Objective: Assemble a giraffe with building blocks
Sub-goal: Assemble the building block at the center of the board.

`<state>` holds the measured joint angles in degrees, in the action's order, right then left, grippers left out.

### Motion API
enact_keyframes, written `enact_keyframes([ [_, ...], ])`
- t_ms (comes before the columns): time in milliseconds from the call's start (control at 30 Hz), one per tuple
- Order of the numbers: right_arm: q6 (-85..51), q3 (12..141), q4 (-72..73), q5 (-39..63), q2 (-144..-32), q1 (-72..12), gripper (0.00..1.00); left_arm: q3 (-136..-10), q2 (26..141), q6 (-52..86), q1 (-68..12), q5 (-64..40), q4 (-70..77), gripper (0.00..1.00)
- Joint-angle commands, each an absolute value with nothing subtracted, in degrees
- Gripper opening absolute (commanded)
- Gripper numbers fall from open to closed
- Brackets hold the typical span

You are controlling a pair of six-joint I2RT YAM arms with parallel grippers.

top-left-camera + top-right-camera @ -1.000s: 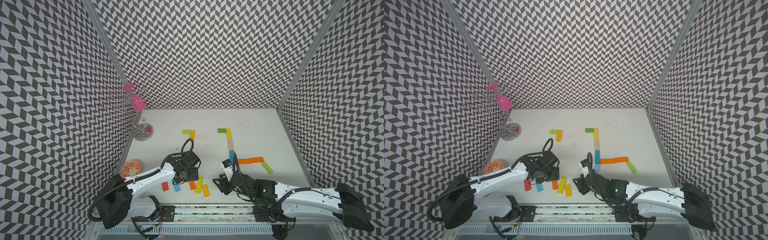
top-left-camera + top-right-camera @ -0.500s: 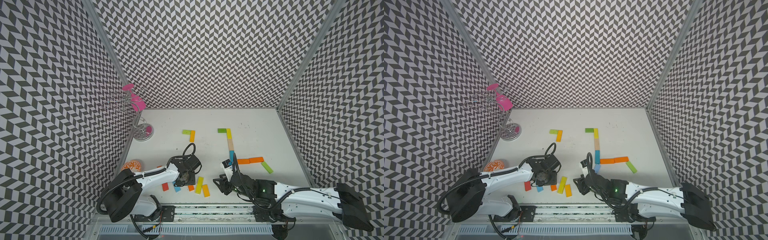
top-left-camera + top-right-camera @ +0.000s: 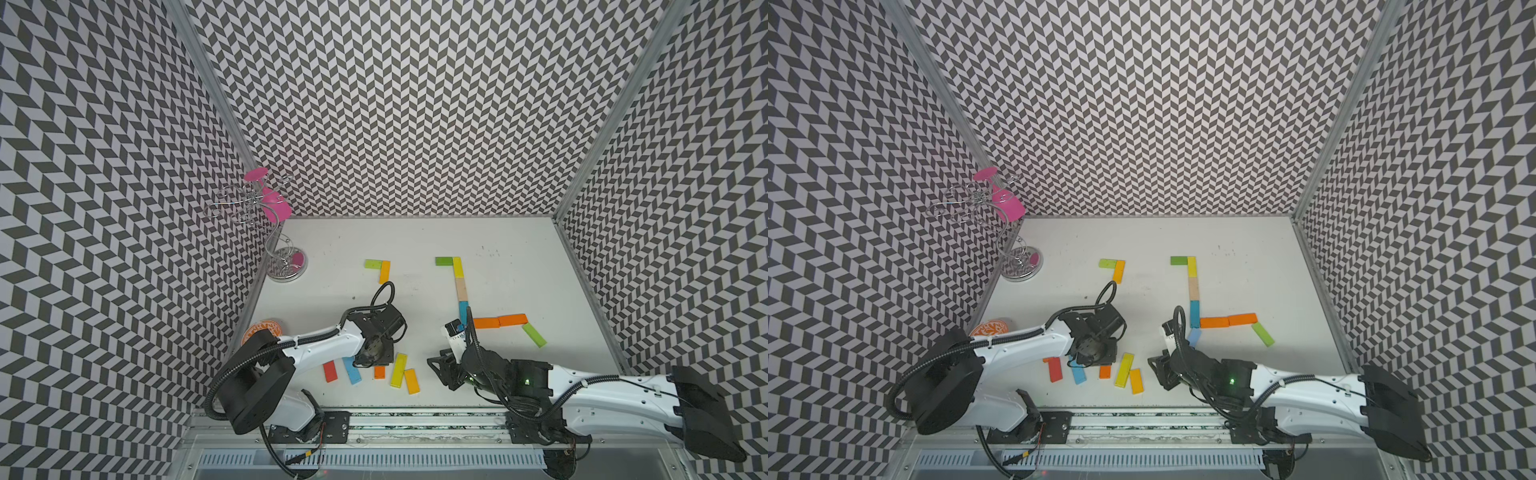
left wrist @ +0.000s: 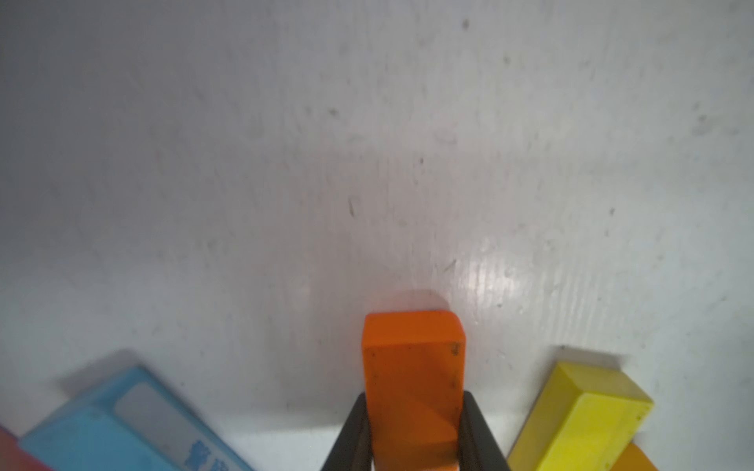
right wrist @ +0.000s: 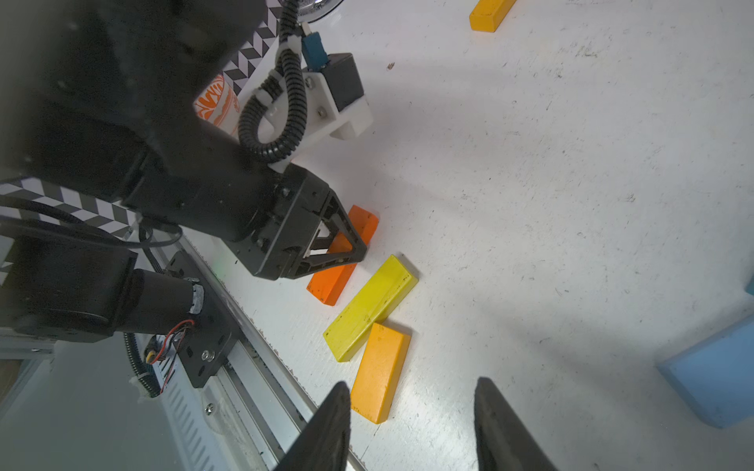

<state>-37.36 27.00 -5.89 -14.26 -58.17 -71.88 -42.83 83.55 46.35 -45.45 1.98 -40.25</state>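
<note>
Now that the left arm [image 3: 324, 349] has dropped toward the near edge of the desk [image 3: 415, 241], the scene differs from a second ago. Then it hung a little farther back with its jaws wide; now it is down among the loose row of blocks. The right arm [image 3: 602, 386] has hardly stirred. The right pincer [image 5: 413, 383] stands apart, nothing between its fingers, low over the desk just right of that row.

On the right half of the desk the giraffe figure [image 3: 462, 311] lies flat. A green head block [image 3: 444, 261] sits at the far end of the neck column [image 3: 461, 289] of yellow, tan and blue. The orange body blocks [image 3: 498, 321] run right from the column's near end, and a slanted green block [image 3: 534, 335] trails off them. A green and orange pair [image 3: 385, 272] lies well apart to the left.

Close to the near edge sits the loose row: red block [image 3: 329, 371], blue block [image 3: 352, 370], yellow block [image 3: 399, 370] and amber block [image 3: 411, 381], the last two touching.

Between blue and yellow lies the orange block [image 4: 412, 359], and here the change matters. The left pincer [image 4: 414, 395] is clamped across its long sides toward its far end, and the block looks flat on the desk, not yet raised. I judge the pick made. What remains is to lift it clear of its neighbours and carry it right to the figure, which seems to lack legs. Gripped off-centre, it may tilt as it rises.
</note>
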Motion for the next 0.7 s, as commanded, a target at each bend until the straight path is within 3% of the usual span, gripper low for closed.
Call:
enact_keyframes([
  [0,-37.8,27.2,-3.4,-16.0,-58.9,-72.2,0.48,-45.2,87.9,40.7,-41.4,4.8,-38.2,0.21],
  [233,-36.9,28.3,-2.6,-17.2,-60.7,-72.2,0.48,-56.2,98.5,30.8,-33.5,6.9,-37.7,0.21],
  [467,-36.2,28.9,-1.4,-18.3,-61.4,-72.0,0.48,-65.0,106.4,27.9,-30.7,7.0,-38.4,0.24],
  [533,-36.1,29.1,-1.0,-18.5,-61.5,-71.9,0.48,-67.4,107.5,27.9,-30.4,8.4,-39.6,0.33],
  [600,-35.8,29.7,-1.3,-18.5,-61.9,-71.8,0.48,-69.1,108.1,28.1,-30.2,8.8,-41.1,0.57],
  [667,-35.6,30.3,-1.8,-18.5,-62.2,-71.7,0.48,-69.5,107.6,28.0,-30.6,8.5,-41.9,0.69],
])
